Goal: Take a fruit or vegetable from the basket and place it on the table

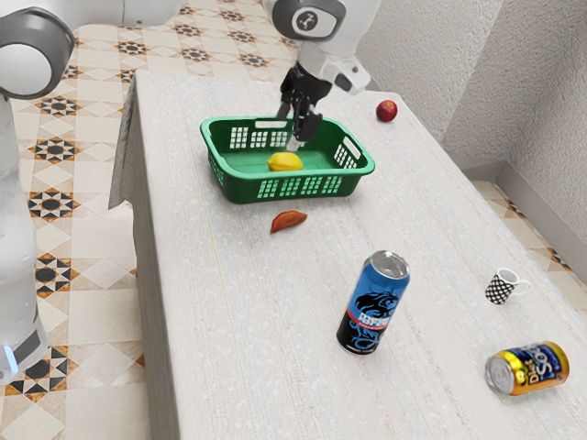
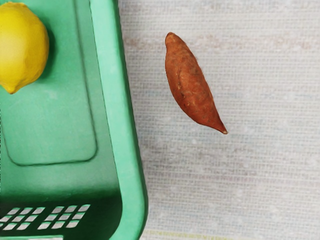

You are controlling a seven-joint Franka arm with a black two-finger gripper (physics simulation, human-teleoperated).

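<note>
Table (image 1: 257,302), basket (image 1: 339,172), 1 lemon (image 1: 285,162) inside.

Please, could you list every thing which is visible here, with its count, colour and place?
Oval lemon: one, yellow, inside basket
Plastic basket: one, green, on table
Tapered sweet potato: one, reddish-brown, on table beside basket
Round fruit: one, red, on table past basket
Tall metal can: one, blue and black, upright on table
Short metal soda can: one, yellow and dark blue, lying on table
Checked mug: one, black and white, near short can
Cloth-covered table: one, whitish
Patterned tile floor: beige, orange, black, around table
Rough walls: light grey, behind table
Robot arm: one, white and dark grey, reaching over table
Two-finger gripper: one, black, above basket
</note>
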